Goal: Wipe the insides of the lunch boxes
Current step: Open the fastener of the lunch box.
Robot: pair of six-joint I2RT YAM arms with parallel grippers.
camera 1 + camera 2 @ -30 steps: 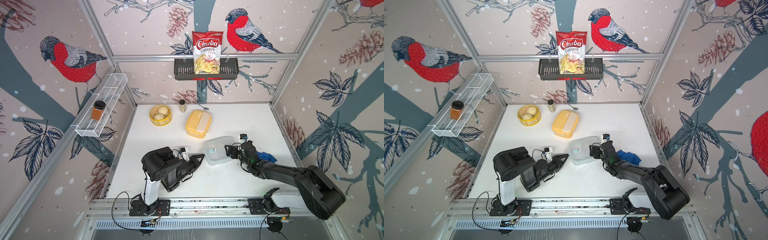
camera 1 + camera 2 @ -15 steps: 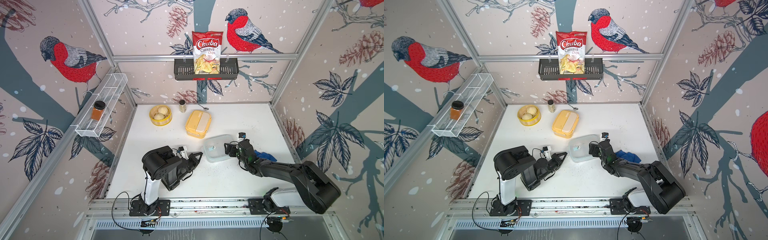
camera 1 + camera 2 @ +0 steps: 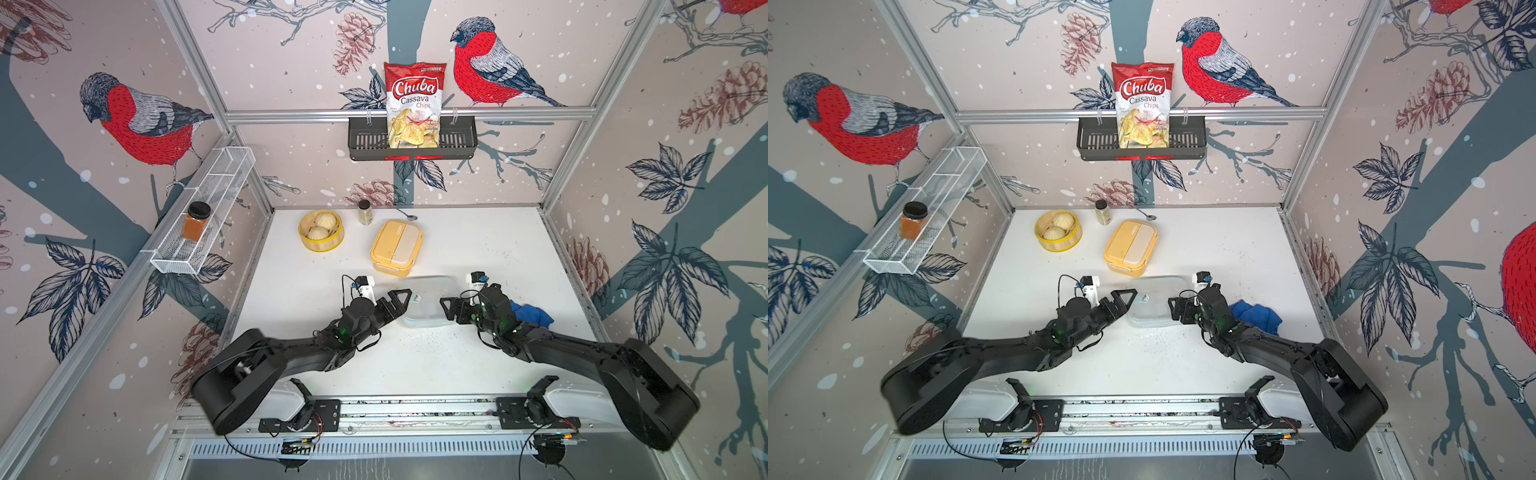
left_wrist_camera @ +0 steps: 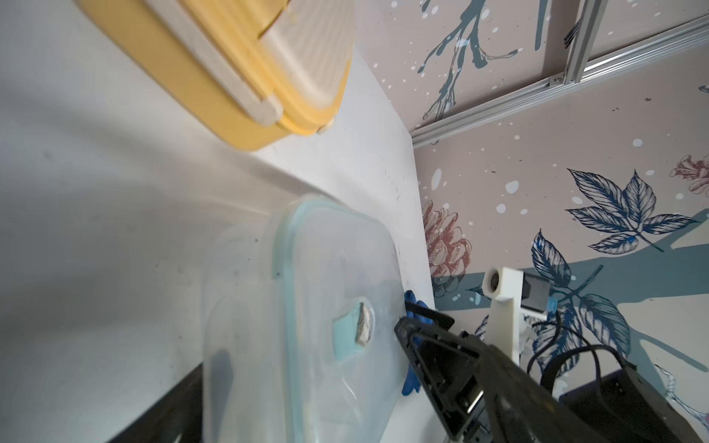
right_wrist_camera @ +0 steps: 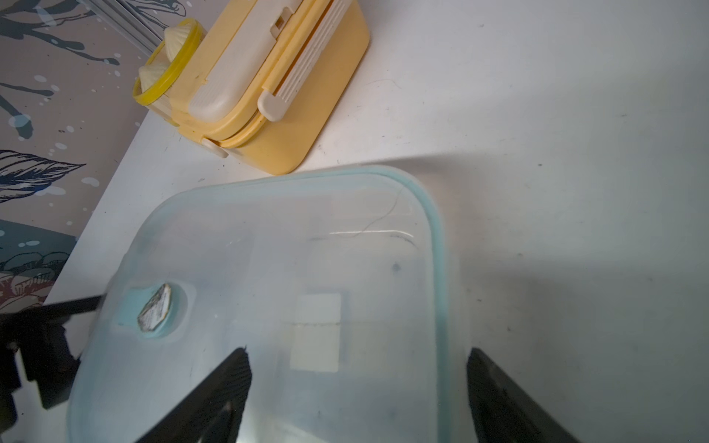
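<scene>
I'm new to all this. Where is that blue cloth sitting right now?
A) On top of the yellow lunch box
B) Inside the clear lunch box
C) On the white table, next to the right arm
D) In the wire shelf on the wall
C: the blue cloth lies crumpled on the white table, beside the right arm and outside the clear lunch box, which has its lid on.
</scene>
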